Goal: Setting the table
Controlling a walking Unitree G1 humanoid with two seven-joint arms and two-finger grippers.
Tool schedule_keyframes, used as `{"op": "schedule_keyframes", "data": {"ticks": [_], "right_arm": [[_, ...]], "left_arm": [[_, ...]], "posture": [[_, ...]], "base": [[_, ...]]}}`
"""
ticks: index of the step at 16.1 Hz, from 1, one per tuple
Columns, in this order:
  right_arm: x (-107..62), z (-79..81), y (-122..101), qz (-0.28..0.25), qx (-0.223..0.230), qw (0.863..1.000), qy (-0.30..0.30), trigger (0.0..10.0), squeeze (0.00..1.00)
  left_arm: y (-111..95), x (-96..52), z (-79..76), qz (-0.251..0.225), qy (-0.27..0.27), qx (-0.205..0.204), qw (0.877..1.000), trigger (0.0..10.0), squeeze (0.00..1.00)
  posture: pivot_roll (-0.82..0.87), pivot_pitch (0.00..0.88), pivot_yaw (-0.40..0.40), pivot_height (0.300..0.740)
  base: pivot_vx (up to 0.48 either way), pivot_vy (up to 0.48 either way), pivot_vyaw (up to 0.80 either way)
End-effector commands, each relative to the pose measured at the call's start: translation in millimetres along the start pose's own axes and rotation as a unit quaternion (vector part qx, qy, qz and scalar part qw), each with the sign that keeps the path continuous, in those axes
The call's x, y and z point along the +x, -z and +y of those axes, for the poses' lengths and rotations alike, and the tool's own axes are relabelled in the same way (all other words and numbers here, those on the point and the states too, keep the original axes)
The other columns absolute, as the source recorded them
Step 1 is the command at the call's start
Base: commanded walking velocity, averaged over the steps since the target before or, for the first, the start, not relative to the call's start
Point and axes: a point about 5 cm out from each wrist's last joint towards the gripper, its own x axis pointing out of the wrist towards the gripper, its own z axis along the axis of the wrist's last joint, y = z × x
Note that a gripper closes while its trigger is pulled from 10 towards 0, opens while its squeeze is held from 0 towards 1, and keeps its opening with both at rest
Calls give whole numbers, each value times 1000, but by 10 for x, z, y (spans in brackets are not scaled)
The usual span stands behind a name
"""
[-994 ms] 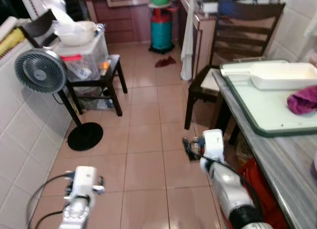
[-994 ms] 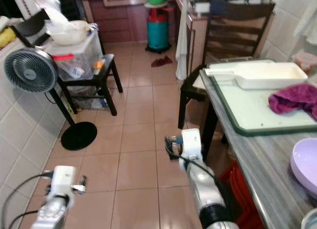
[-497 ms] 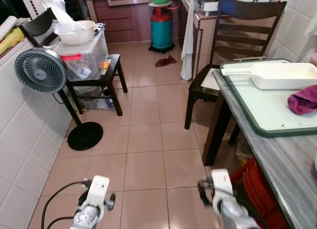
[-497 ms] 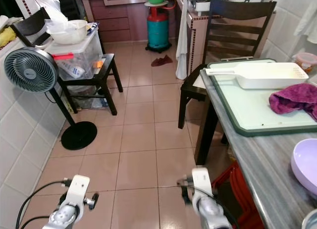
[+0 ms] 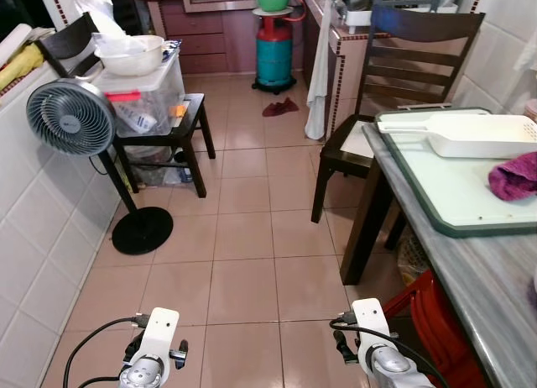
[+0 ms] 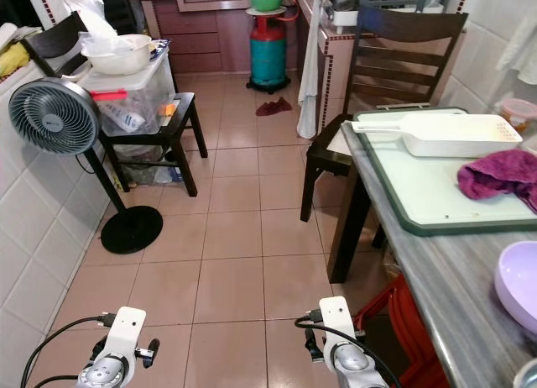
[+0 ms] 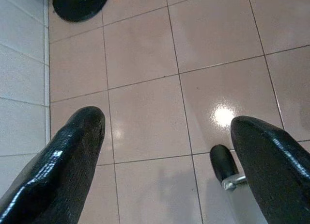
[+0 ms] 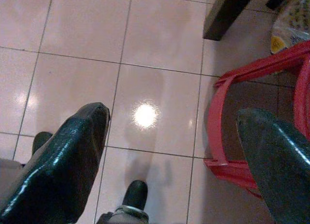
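Tiled kitchen floor (image 5: 252, 262), table (image 6: 436, 262) at right; left gripper (image 7: 164, 151) and right gripper (image 8: 169, 151) hang low, jaws spread, empty.

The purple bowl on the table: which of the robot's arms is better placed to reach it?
Probably the right. The purple bowl sits on the table along the robot's right side, and the right gripper hangs open beside it; the left gripper hangs open by the opposite wall.

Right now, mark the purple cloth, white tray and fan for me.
purple cloth (image 6: 497, 173), right eye view, middle of the bunched fabric.
white tray (image 6: 457, 134), right eye view, its near side wall.
fan (image 5: 69, 117), left eye view, centre of the round grille.
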Motion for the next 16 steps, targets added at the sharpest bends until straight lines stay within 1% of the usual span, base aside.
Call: {"op": "schedule_keyframes", "data": {"ticks": [1,8,11,13,14,16], "right_arm": [[7,37,-27,-3,-3,1000,-6,10000,0],[-2,48,20,0,12,1000,-3,10000,0],[-2,43,18,-2,13,1000,-2,10000,0],[-1,55,9,-5,23,1000,-3,10000,0],[0,59,4,-6,24,1000,-4,10000,0],[1,63,-4,-9,27,1000,-5,10000,0]], "left_arm": [[54,-9,27,13,-1,5,1000,10000,0],[104,-16,-18,32,4,20,999,10000,0],[134,-24,-11,37,5,25,999,10000,0],[183,-38,-10,43,5,28,999,10000,0],[194,-41,-6,45,5,29,999,10000,0],[208,-46,77,46,0,32,998,10000,0]], "posture": [[-102,0,39,740],[-116,0,60,740],[-117,0,65,740],[-116,0,71,740],[-116,0,71,740],[-114,0,73,740]], "base": [[0,0,0],[0,318,0],[0,359,0],[0,420,0],[0,480,0],[0,364,0]]}}
